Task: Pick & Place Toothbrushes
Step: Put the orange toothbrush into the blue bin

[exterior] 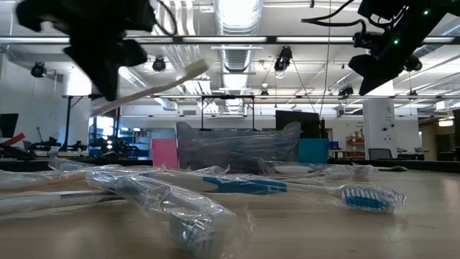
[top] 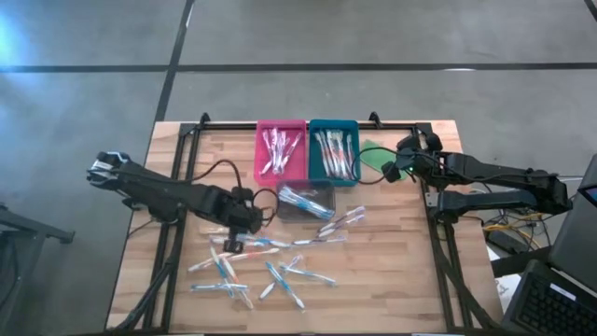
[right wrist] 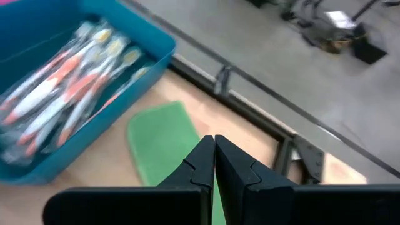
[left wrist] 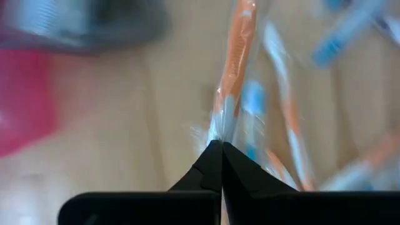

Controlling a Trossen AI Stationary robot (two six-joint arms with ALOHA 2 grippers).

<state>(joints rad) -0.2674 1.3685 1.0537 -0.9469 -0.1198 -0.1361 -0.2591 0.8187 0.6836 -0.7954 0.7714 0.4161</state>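
So the left gripper (top: 244,220) is over the middle of the table (top: 392,280), fingers pressed together on an orange wrapped toothbrush (left wrist: 234,69). From the low view that brush is off the wood, tilted, sticking out of the gripper at about 2 o'clock.

The rest of the loose toothbrushes (top: 270,271) lie scattered on the table from roughly 4 to 7 o'clock of that gripper, all in clear wrappers, blue and orange mixed. A clear tray (top: 306,201) with a few brushes sits just at its 2 o'clock.

Further back, at 12 to 1 o'clock, there's a pink bin (top: 280,151) and a blue bin (top: 334,151) side by side, touching, both with brushes inside.

The right gripper (top: 390,168) hangs near the blue bin's 3 o'clock side, above a flat green piece (right wrist: 164,142), fingers pressed together with nothing between them.
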